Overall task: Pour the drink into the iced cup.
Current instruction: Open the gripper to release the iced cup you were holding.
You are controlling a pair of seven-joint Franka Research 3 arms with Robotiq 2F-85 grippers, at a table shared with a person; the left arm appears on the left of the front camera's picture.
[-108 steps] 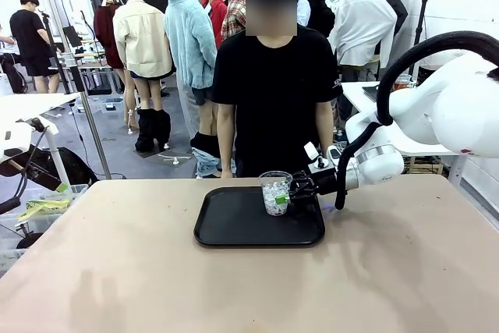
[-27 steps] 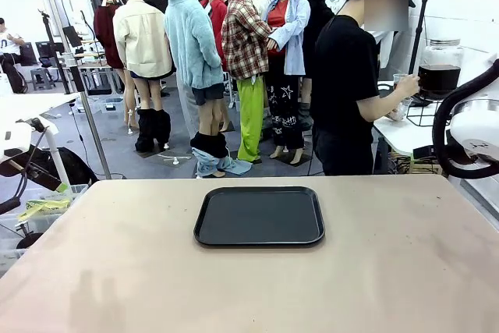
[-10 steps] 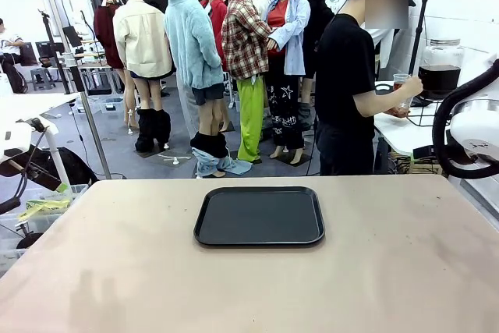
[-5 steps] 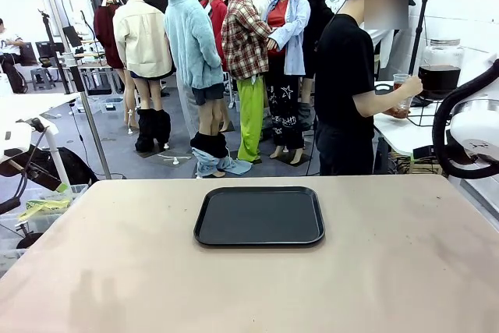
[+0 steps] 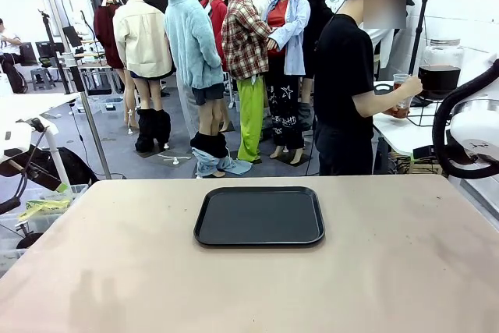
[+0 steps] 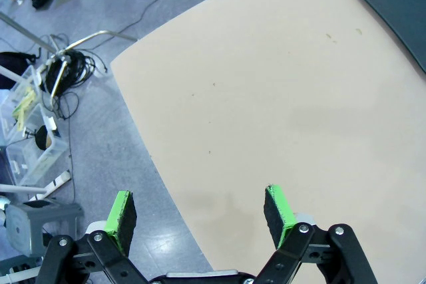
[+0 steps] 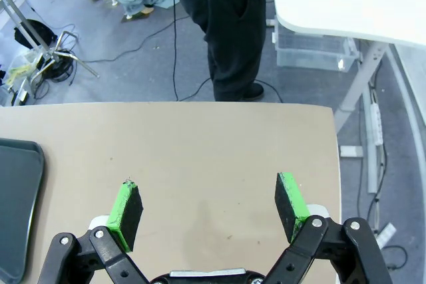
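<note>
Beige bench (image 5: pixel 234 278) under both my wrist cameras, workshop floor beyond it. My left claw (image 6: pixel 200 212) hangs above the bench's edge, green pads (image 6: pixel 122 212) set wide apart, nothing between them; bare bench top shows through the gap, grey floor and a coil of cable off to one side. A corner of the black tray (image 6: pixel 398 4) sits at the upper right of that view, well apart from the claw.

My right claw (image 7: pixel 208 209) is spread just as wide, empty too, hovering over the bench near its far edge. The tray's rim shows at the left of that view, well clear of the pads. Past the bench edge I see the person's dark trousers and a white side table (image 7: pixel 346 4).

Front camera now: tray (image 5: pixel 260 216) sits mid-bench, towards the far edge. The person (image 5: pixel 347 83) stands off the bench's far right corner, turned to the side table, hand (image 5: pixel 408 88) holding a clear cup (image 5: pixel 401 91) with amber-red drink (image 5: pixel 400 104) in it. Just beyond the cup stands a glass jar (image 5: pixel 440 68) of dark liquid.
</note>
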